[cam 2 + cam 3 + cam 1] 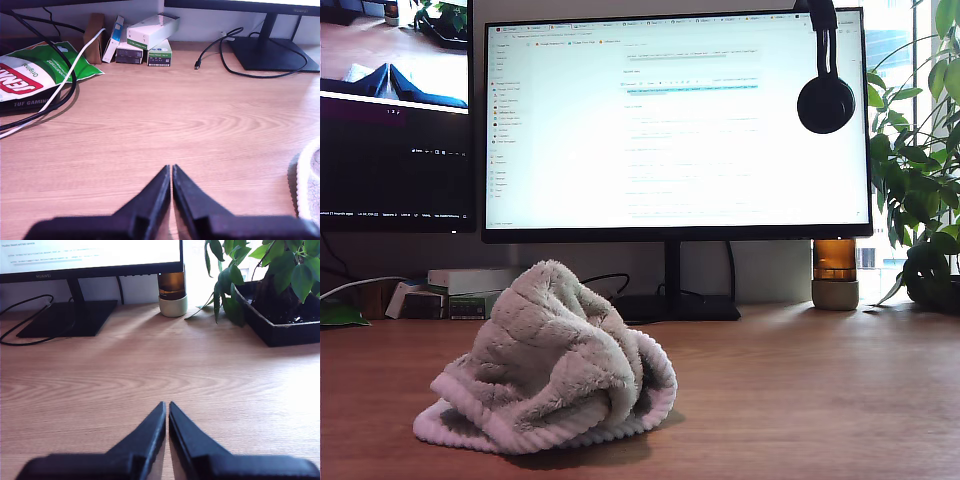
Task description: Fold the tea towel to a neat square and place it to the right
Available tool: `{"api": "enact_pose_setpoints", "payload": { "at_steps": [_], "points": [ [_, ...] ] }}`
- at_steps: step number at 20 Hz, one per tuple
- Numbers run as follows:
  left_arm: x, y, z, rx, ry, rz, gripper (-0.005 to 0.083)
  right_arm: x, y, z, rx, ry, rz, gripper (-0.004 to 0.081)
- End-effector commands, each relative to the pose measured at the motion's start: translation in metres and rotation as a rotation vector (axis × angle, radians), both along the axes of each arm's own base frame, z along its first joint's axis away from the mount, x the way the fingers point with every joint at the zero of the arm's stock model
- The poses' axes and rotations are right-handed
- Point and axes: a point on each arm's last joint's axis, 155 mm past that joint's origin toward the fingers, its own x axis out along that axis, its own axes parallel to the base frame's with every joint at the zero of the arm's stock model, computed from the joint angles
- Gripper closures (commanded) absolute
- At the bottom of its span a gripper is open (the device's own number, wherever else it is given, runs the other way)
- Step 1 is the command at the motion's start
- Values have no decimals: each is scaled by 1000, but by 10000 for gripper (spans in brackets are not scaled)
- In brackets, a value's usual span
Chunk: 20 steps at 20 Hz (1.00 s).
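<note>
Wood-grain surface (800, 400) in front of your monitor (675, 120), and the tea towel (552, 365) sits crumpled in a heap toward the exterior view's left, not yet spread. My first end effector (171, 172) hovers clenched and empty, the towel's corded hem just beside it; my second end effector (167, 410) is clenched too, over bare wood near the plant (270, 275). Open both first, then pinch two hem corners and pull the cloth flat before any fold.

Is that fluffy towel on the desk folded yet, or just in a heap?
Just a heap. The tea towel sits crumpled in a rumpled mound on the desk, its ribbed hem curling around the base; no flat folds show.
</note>
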Motion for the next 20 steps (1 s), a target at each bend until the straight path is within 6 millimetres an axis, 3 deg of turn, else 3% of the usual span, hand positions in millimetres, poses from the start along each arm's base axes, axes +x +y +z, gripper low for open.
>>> {"api": "enact_pose_setpoints", "payload": {
  "at_steps": [1, 8, 15, 20],
  "points": [
    [7, -1, 19, -4, -95, -5, 795, 5, 2, 18, 34, -88, 5, 773],
    [6, -8, 22, -28, -103, -38, 795, 5, 9, 20, 68, -91, 34, 773],
    [-12, -65, 39, -126, -144, -348, 795, -9, 71, 40, 292, -111, 339, 780],
    [-27, -89, 39, -151, -130, -482, 795, -22, 98, 25, 329, -22, 451, 780]
  ]
}}
